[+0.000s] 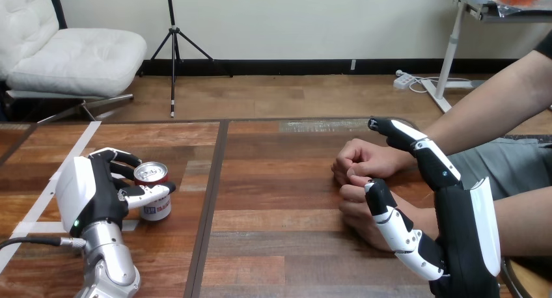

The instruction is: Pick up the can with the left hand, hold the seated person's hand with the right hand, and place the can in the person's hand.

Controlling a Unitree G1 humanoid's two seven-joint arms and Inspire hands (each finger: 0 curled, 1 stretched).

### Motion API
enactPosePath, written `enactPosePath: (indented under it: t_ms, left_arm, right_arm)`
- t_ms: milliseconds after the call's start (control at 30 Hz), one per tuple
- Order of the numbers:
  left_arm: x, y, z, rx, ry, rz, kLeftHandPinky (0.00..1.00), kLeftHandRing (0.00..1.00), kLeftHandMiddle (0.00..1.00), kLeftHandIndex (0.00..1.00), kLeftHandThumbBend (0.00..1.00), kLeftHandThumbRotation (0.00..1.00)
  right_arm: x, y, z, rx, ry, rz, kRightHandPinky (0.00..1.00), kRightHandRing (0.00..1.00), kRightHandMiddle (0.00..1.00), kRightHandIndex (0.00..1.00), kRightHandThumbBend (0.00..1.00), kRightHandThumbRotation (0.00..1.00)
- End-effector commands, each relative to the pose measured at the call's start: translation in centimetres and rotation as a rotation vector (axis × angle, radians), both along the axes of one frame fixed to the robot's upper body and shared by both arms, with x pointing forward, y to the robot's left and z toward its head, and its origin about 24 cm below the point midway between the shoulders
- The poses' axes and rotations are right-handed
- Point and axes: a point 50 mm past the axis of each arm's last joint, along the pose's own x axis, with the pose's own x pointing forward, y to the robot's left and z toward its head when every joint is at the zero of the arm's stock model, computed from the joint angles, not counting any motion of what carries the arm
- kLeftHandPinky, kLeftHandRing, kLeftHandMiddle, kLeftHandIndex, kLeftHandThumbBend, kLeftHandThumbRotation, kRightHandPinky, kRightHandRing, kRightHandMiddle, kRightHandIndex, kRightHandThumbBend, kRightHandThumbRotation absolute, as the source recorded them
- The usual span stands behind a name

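Left hand: the left hand [91, 194] is at the left part of the table [280, 246], with its fingers curled behind the can [156, 209] and its thumb lying across the front of it.
Can: it stands upright on the table, inside the grip of the left hand, well apart from the person.
Right hand: the right hand [465, 239] is at the right side, with fingers almost straight and the thumb spread away from them.
Person's hands: the upper hand [361, 161] is a loose fist, and its wrist lies between the right hand's fingers and thumb. The lower hand [355, 213] is just behind the thumb.
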Motion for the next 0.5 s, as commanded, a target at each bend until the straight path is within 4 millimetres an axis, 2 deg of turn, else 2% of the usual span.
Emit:
enactPosePath:
  t_ms: [0, 467]
  left_arm:
    - [1.68, -0.80, 2.58, 0.028, -0.127, -0.043, 0.38, 0.43, 0.48, 0.48, 0.75, 0.00]
    - [1.44, -0.88, 2.69, 0.025, -0.166, -0.055, 0.39, 0.44, 0.49, 0.49, 0.76, 0.00]
  right_arm:
    - [0.58, -0.01, 1.11, 0.009, -0.072, 0.010, 0.78, 0.81, 0.80, 0.77, 0.45, 0.66]
    - [0.60, 0.09, 1.14, 0.011, -0.069, 0.008, 0.77, 0.80, 0.80, 0.76, 0.45, 0.66]
